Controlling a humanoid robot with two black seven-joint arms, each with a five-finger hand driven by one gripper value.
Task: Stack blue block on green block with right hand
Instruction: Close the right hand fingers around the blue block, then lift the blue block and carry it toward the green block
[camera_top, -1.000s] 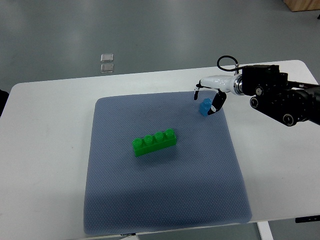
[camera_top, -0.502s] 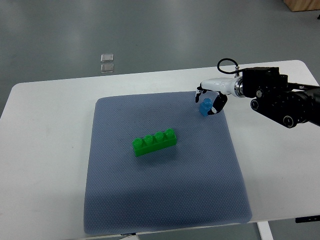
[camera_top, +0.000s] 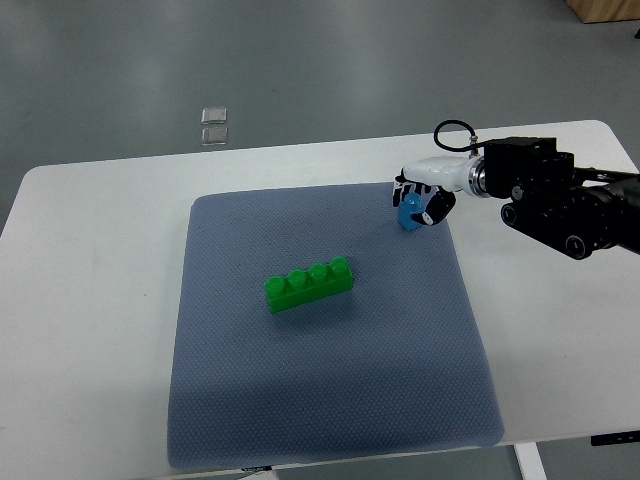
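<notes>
A small blue block (camera_top: 409, 212) sits at the far right part of the blue-grey mat (camera_top: 330, 400). My right hand (camera_top: 417, 203) comes in from the right edge and its fingers are curled around the blue block. I cannot tell whether the block is lifted off the mat. A long green block (camera_top: 308, 285) with a row of studs lies near the mat's middle, to the left of and nearer than the hand. The left arm is out of view.
The mat lies on a white table (camera_top: 90, 330). Two small clear squares (camera_top: 214, 125) lie on the grey floor beyond the table's far edge. A black cable (camera_top: 450, 130) loops above my right wrist.
The right hand's fingers have closed in around the blue block. The hand has shifted slightly toward the near side, and the block has stayed about where it was.
</notes>
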